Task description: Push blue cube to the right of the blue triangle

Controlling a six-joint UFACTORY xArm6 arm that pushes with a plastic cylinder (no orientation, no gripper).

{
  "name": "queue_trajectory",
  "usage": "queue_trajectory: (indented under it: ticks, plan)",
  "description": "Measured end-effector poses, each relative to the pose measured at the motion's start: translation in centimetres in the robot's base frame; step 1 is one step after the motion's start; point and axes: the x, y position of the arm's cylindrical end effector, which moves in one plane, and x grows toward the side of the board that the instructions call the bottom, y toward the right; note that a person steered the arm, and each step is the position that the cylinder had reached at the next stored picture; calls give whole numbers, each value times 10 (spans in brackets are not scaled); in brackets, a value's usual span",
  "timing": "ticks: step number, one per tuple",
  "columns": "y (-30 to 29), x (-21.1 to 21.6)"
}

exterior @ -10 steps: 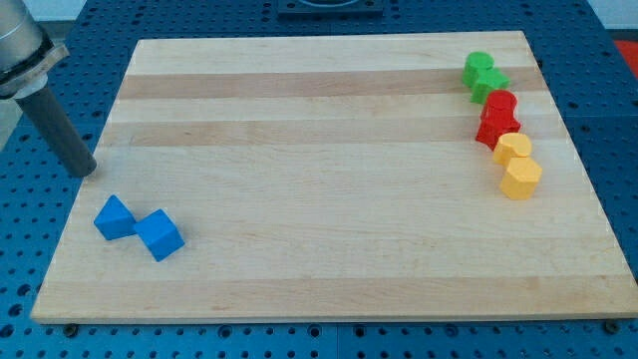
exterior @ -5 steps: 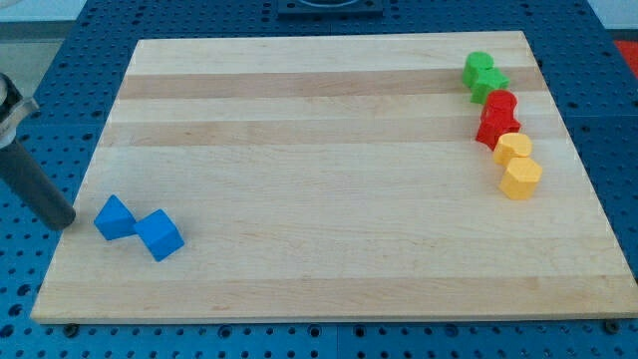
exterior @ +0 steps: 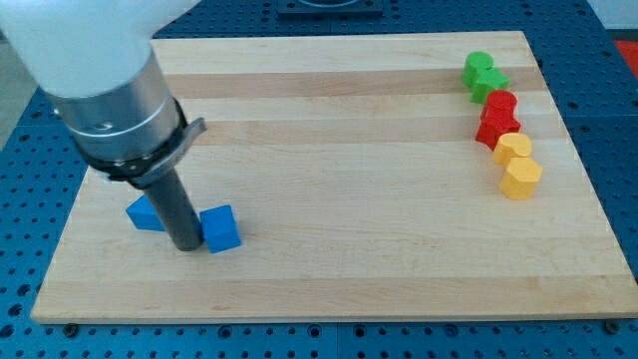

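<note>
Between the blues: my tip (exterior: 186, 243) is standing, no hand fitted.
Blue cube (exterior: 221, 229): touching the tip's right.
Blue triangle (exterior: 148, 212): lying left, half hidden.

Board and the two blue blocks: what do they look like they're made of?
Board: looks like pale wood, matte, with lengthwise grain bands. Blue cube and blue triangle: probably moulded plastic or painted wood, with uniform colour and a slight sheen. My tip sits between them.
</note>
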Motion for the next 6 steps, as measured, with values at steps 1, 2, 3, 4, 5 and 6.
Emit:
queue_trajectory:
  ticks: [1, 2, 3, 4, 5, 6]
  plan:
    - [31, 0]
    - [72, 0]
    - [87, 0]
    - [81, 0]
    - [50, -10]
    - [43, -15]
